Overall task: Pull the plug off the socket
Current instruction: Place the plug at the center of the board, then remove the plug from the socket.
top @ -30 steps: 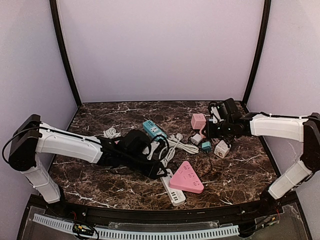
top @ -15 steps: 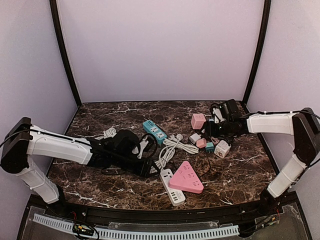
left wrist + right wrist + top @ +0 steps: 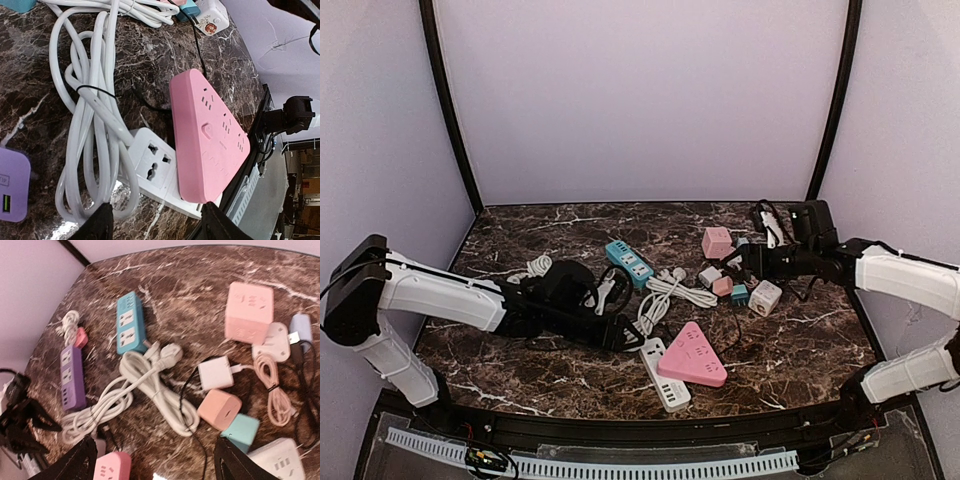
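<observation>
A peach adapter plug (image 3: 219, 409) lies against a teal cube (image 3: 241, 431); I cannot tell whether they are joined. The white cube socket (image 3: 764, 297) sits just right of them. My right gripper (image 3: 155, 467) hangs open above this cluster with nothing between its fingers; in the top view it (image 3: 740, 262) is just behind the adapters. My left gripper (image 3: 161, 225) is open and low over the end of the white power strip (image 3: 150, 165), its empty sockets showing. The pink triangular socket (image 3: 210, 135) rests on that strip.
A coiled white cord (image 3: 150, 385) with its plug (image 3: 170, 354) free lies beside the teal power strip (image 3: 129, 322). A purple strip (image 3: 71, 375) lies at the left; a pink cube socket (image 3: 249, 312), a white charger (image 3: 216, 372) and small cables crowd the right. The table's front edge (image 3: 650, 415) is near the white strip.
My right gripper has opened and risen a little. My left gripper has barely moved, still over the white strip's end.
</observation>
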